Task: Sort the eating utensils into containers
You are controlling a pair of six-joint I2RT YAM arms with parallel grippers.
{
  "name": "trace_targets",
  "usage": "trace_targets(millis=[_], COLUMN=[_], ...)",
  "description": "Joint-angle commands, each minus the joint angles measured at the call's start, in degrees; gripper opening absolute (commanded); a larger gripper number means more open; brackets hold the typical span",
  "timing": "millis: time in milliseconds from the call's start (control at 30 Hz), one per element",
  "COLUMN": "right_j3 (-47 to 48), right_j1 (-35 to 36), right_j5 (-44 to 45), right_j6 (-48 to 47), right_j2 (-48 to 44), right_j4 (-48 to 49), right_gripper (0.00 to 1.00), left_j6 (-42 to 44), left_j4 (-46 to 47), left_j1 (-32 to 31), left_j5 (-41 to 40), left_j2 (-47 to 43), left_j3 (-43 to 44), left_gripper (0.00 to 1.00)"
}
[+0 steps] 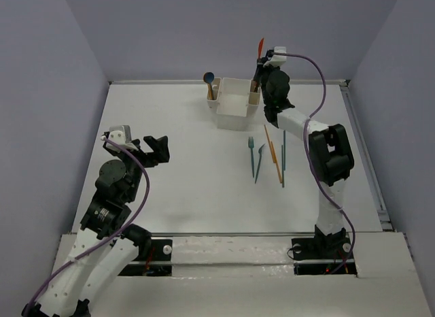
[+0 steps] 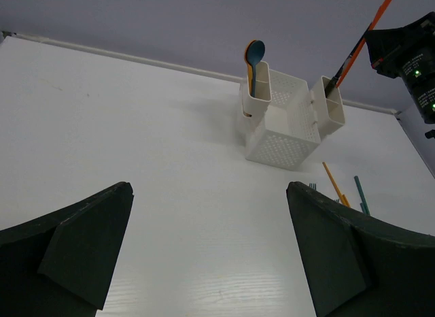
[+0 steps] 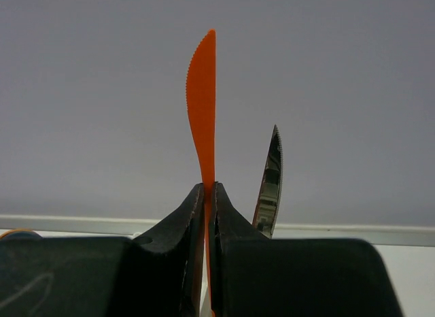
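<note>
Right wrist view: the right pincer (image 3: 206, 189) clamps an orange knife (image 3: 202, 106), blade pointing to 12 o'clock; the left pincer (image 2: 207, 189) gapes apart above the worktop (image 2: 136, 126).

Orange knife (image 3: 202, 113) stands upright above white caddy (image 1: 234, 117); loose utensils (image 1: 272, 156) lie nearby.

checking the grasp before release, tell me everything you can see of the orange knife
The orange knife is slim, smooth plastic by its look, with a pointed tip and fine serrations along one blade edge. It stands blade up, its handle pinched in the shut right gripper. From the left wrist view it slants down to the mouth of the narrow side compartment of the white caddy. A shiny dark knife stands close beside it; whether they touch is unclear.
</note>
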Motion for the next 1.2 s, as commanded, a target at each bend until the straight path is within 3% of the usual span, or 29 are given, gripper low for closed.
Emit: trace_targets(millis=[0, 567, 700, 733, 833, 967, 1167], right_j3=[4.6, 1.4, -0.4, -0.6, -0.1, 0.4, -5.1], right_j1=[-0.9, -0.9, -0.9, -0.9, -0.9, -0.9, -0.9], right_j5=[1.4, -0.9, -2.2, -3.1, -3.8, -4.7, -7.9], right_j6=[-3.6, -2.7, -2.3, -2.1, -1.7, 1.5, 7.5], right_j2=[0.6, 5.5, 3.1, 2.5, 0.5, -3.8, -15.0], right_j4=[4.8, 5.6, 4.5, 2.5, -2.0, -11.8, -24.7], right_gripper=[0.00, 0.00, 0.33, 0.50, 0.66, 0.82, 0.88], left_j6=[0.7, 0.8, 0.7, 0.7, 0.6, 0.3, 0.1], left_j4=[2.6, 2.9, 2.9, 2.9, 3.0, 2.7, 3.0], left_j1=[0.6, 0.6, 0.6, 0.6, 0.6, 0.6, 0.6], left_j5=[0.3, 0.6, 0.8, 0.8, 1.3, 1.7, 2.8], left_j2=[0.2, 0.3, 0.1, -0.1, -0.7, -1.0, -3.8], left_j3=[-0.2, -0.2, -0.1, -0.1, -0.1, 0.1, -0.1], left_gripper=[0.99, 0.99, 0.99, 0.99, 0.99, 0.99, 0.99])
